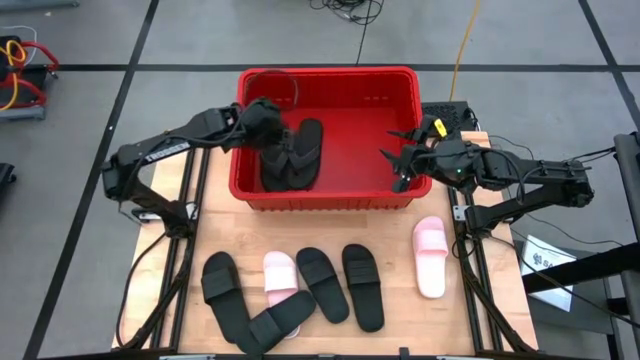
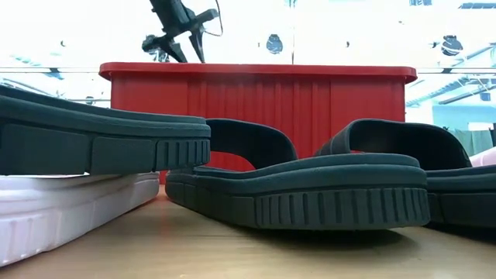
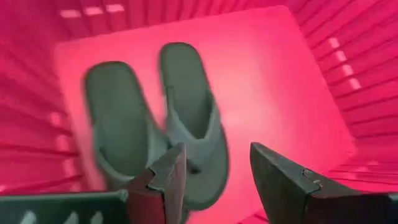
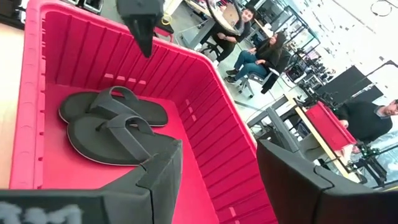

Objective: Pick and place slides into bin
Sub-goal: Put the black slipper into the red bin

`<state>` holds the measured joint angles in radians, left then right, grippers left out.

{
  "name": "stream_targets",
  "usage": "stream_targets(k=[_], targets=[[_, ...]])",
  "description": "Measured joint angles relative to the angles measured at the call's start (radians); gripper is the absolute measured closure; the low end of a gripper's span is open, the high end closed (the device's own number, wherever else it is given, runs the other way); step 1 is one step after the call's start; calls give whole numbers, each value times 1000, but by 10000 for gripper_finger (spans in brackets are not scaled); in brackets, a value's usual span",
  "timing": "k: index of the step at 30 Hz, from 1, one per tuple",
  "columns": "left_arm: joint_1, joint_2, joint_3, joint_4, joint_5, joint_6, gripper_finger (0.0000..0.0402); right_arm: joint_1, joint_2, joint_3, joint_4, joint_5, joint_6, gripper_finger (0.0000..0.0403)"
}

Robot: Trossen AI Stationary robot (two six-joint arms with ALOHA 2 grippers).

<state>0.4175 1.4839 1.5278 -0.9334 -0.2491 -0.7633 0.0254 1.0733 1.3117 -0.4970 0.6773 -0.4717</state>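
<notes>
Two black thong slides (image 1: 293, 155) lie side by side in the red bin (image 1: 400, 196). The left pincer (image 3: 214, 177) and the right pincer (image 4: 217, 171) hang above it, fingers apart, empty.

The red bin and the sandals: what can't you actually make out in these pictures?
- Low view: the bin interior is hidden by its own front wall.
- Low view: the pink slide is partly covered by a black slide, which the left edge cuts off.
- Left wrist view: the flip-flops are blurred, so the straps are unclear.
- High view: the left tool overlaps the flip-flops.
</notes>
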Motion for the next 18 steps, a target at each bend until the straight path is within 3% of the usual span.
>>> stream_targets(k=[8, 18], targets=[[137, 119, -1, -5, 245, 130, 231, 0, 0, 0, 1, 1, 32, 206], [178, 228, -1, 11, 232, 375, 231, 0, 0, 0, 22, 1, 50, 206]])
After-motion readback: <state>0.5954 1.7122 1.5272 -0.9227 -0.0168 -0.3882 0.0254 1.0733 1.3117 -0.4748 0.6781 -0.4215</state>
